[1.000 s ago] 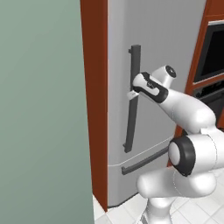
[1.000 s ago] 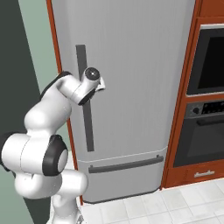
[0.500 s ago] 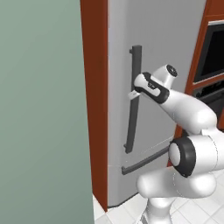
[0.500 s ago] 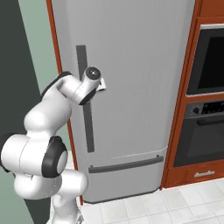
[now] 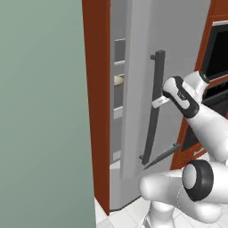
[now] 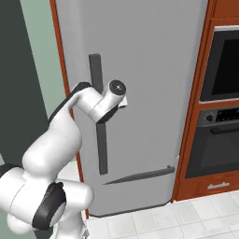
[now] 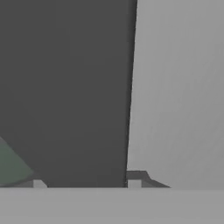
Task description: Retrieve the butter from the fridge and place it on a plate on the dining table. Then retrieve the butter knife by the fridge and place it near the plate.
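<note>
The fridge point(image 6: 154, 56) is a tall light-grey appliance, and its upper door point(image 5: 140, 67) stands ajar, with inner shelves point(image 5: 118, 111) showing in the gap. My gripper point(image 5: 159, 102) is shut on the door's long dark bar handle point(image 5: 153, 129). In the hand view that handle point(image 7: 65, 87) spans the space between my fingertips point(image 7: 133, 180), with grey door surface beside it. From the right base view my hand point(image 6: 114, 95) sits against the handle point(image 6: 100, 144) at mid height. The butter, plate, dining table and butter knife are out of view.
A tan round item point(image 5: 118, 80) lies on a shelf inside the gap. A red-brown panel point(image 5: 95, 111) and a green wall point(image 5: 40, 111) flank the fridge's left side. Built-in dark ovens point(image 6: 219, 93) in red-brown cabinetry stand close on the right.
The fridge door, shut in the earlier frames, has swung outward and now stands ajar. My gripper has moved with the handle.
</note>
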{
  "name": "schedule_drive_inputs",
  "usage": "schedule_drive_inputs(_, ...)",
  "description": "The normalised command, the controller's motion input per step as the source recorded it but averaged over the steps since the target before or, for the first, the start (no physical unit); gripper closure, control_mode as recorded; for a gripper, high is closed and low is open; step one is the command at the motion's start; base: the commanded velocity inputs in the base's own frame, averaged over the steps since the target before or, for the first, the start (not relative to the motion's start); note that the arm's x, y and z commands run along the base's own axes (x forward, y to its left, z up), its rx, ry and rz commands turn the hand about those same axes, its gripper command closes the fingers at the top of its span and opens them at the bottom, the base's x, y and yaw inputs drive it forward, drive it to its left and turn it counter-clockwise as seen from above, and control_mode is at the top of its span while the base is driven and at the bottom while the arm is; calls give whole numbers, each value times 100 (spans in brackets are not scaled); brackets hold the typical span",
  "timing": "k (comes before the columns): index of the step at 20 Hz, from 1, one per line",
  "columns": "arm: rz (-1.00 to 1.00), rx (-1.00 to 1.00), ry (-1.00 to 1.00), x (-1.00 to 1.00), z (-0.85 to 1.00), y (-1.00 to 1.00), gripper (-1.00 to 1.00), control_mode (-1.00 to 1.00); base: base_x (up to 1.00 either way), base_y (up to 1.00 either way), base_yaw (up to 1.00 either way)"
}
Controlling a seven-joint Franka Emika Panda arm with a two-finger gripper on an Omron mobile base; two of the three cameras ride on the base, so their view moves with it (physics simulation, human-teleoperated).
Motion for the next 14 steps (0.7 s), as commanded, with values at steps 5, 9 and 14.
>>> schedule_drive_inputs(5, 0, 12, 0, -89, 1, -100, 100, -100, 0, 0, 0)
schedule_drive_inputs(9, 0, 13, 1, -68, 2, -100, 100, -100, 0, 0, 0)
schedule_drive_inputs(14, 0, 3, 5, -40, 0, -71, 100, -100, 0, 0, 0)
